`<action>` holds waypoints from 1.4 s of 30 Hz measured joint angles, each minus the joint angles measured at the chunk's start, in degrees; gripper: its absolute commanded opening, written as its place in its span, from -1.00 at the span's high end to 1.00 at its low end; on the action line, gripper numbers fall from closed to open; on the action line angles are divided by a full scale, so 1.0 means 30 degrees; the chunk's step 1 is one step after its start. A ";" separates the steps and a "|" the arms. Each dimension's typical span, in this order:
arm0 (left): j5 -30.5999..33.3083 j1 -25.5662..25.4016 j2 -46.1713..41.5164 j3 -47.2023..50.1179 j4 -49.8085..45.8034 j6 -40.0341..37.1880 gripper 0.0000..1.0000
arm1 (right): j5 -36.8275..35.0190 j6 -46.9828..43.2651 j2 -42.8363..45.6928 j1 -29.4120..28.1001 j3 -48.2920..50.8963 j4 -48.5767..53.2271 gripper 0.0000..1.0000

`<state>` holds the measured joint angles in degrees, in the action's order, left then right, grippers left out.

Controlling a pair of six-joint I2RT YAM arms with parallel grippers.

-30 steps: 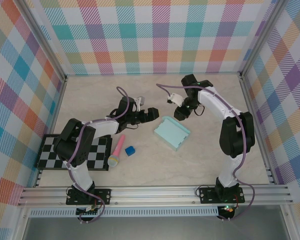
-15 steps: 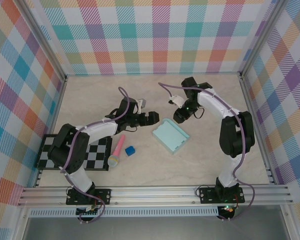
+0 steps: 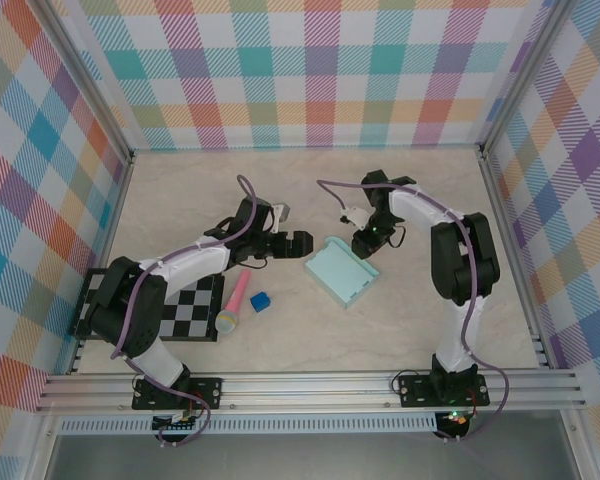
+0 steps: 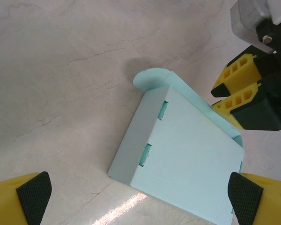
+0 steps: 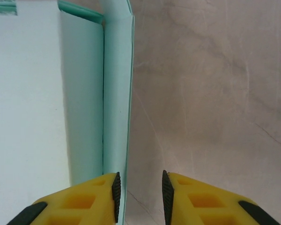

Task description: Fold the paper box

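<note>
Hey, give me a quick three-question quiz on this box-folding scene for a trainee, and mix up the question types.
1. True or false: the left gripper is wide open.
2. Which gripper is at the far edge of the paper box?
3. What lies right beside the small blue cube? A) a pink microphone B) a red cup C) a green sponge

Key: 1 true; 2 the right gripper; 3 A.
</note>
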<state>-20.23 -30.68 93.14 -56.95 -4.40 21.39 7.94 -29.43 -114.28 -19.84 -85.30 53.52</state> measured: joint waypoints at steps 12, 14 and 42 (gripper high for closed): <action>0.0131 0.0000 0.0000 0.0000 0.0000 0.0000 -0.98 | 0.1297 -0.0066 -0.0444 0.0000 -0.0109 0.0306 0.53; 0.0131 0.0000 0.0000 0.0000 0.0000 0.0000 -0.98 | 0.1501 -0.0066 -0.0474 0.0000 -0.0109 0.0401 0.60; -0.0444 0.1632 0.0007 0.0036 0.1909 0.0095 -1.00 | -0.5697 -0.5574 0.5384 -0.2900 0.2820 -0.5013 1.00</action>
<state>-21.56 -25.78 93.17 -56.84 1.32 21.67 -9.15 -46.15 -98.13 -28.53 -76.84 38.48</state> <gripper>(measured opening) 0.999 0.048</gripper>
